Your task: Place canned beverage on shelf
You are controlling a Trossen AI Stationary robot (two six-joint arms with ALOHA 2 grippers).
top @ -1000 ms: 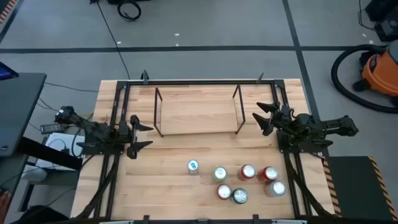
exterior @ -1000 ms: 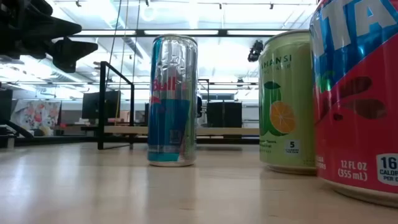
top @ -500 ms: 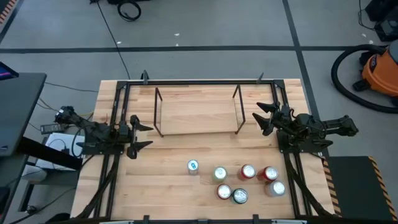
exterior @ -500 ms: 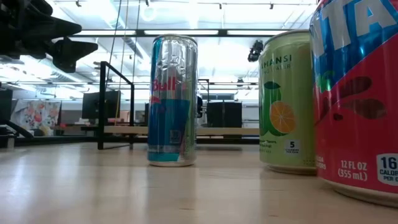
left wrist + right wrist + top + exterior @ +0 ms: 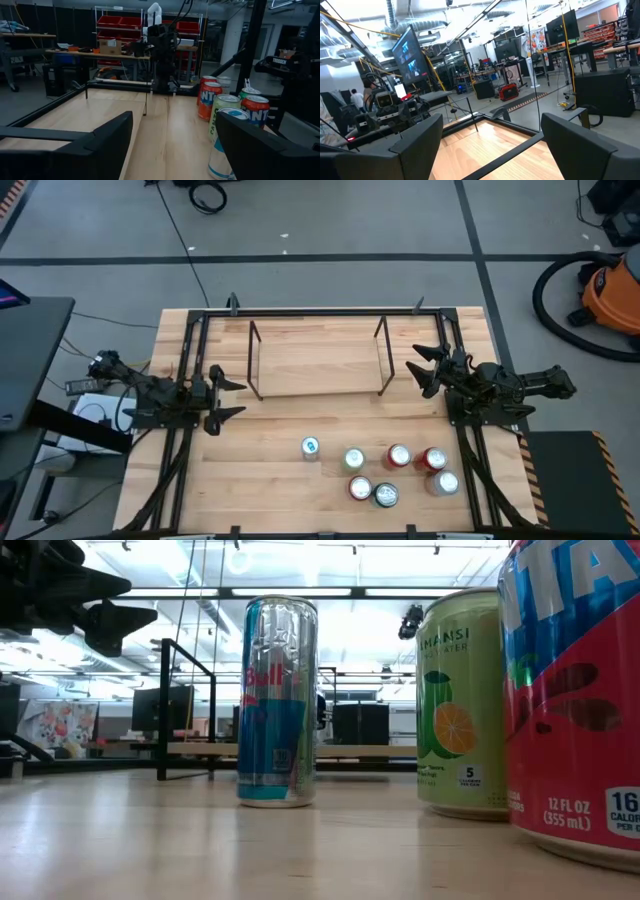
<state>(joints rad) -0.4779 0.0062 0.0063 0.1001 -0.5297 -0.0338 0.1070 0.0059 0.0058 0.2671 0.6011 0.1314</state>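
Observation:
Several cans stand upright on the wood table near its front edge: a slim blue and silver can [image 5: 310, 447] [image 5: 277, 700], a green can [image 5: 354, 459] [image 5: 462, 705], red cans [image 5: 398, 456] [image 5: 432, 459] and others. The shelf [image 5: 318, 360], thin black rods with a light wood deck, stands on the table's far half with nothing on it. My left gripper [image 5: 229, 398] is open at the table's left side, above the table, left of the shelf. My right gripper [image 5: 424, 370] is open at the right side, right of the shelf. Both are empty.
A larger black frame [image 5: 320, 311] edges the table. Bare wood lies between the shelf and the cans. An orange vacuum [image 5: 610, 295] and a hose lie on the floor at the far right. A monitor stand [image 5: 30, 360] is at the left.

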